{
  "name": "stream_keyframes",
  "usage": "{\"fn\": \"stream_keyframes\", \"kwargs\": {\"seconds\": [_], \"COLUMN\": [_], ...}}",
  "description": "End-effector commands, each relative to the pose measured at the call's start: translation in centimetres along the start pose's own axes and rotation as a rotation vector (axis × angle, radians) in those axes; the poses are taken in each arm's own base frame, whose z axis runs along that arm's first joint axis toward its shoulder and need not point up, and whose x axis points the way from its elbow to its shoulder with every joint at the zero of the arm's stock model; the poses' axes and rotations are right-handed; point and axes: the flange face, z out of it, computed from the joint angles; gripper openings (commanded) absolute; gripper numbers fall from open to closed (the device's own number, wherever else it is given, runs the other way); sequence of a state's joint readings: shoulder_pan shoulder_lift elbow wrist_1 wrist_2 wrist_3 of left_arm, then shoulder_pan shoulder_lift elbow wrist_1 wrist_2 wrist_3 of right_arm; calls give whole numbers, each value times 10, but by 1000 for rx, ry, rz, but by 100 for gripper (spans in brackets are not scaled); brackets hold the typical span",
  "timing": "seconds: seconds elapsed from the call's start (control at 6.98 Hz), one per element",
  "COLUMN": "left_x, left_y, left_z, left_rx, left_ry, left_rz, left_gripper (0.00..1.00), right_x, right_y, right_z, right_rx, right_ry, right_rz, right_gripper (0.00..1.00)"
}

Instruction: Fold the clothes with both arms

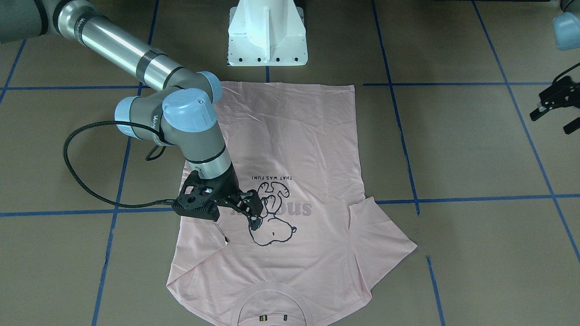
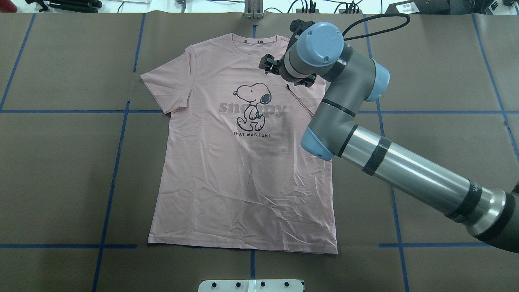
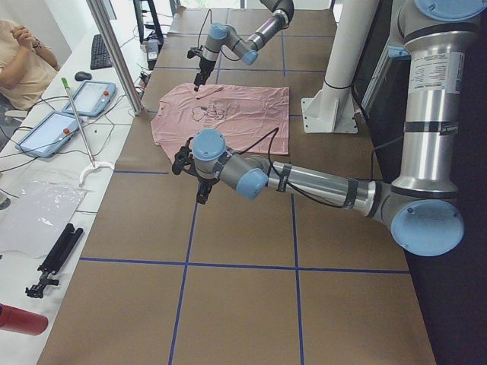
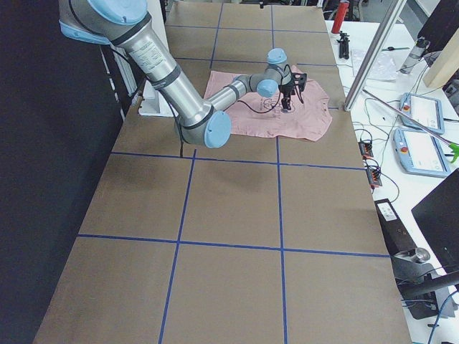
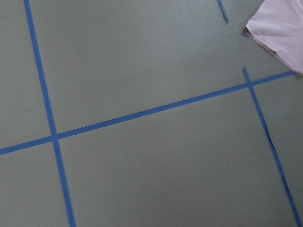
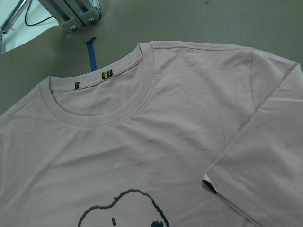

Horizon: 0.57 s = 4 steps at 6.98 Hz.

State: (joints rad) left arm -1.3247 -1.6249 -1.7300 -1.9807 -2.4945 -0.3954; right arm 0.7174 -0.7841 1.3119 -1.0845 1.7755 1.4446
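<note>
T-shirt lies flat, print up, centre frame in the overhead view, hem nearest the robot and collar far, one sleeve already folded in over the chest, likely the first fold. Right gripper hangs over that sleeve beside the dog print, fingers apart, holding nothing. Left gripper is parked well off the cloth at upper right of the front view, probably waiting; it is open and empty.

table: brown surface, marked into large rectangles by blue tape lines
T-shirt: pale pink, lying flat and print-up mid-table, one sleeve folded in over the chest
pedestal base: white, at the table edge beside the shirt hem
</note>
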Motion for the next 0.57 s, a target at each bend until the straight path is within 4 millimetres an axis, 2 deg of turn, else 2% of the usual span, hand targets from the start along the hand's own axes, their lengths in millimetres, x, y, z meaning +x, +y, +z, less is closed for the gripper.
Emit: {"fn": "stream_keyframes", "kwargs": {"seconds": [0.0,0.14,0.29,0.43], "left_x": [91,142,181,189], "left_y": [-68,-94,-138,-164], "left_z": [72,113,157,199], "left_rx": [10,12,20,42], "left_ry": [-48,-64,-90,-104], "left_rz": [-101,-147,-157,-127], "left_gripper": [100,100,100,100], "right_x": [45,77,81,83], "right_y": [-3,-8,-9,-9], "right_z": [-54,-74,-75,-77], "right_rx": [-50,-70,-77,-79], "right_ry": [-65,-78,-78,-78], "right_rz": [2,11,9,10], "right_gripper": [100,100,100,100]}}
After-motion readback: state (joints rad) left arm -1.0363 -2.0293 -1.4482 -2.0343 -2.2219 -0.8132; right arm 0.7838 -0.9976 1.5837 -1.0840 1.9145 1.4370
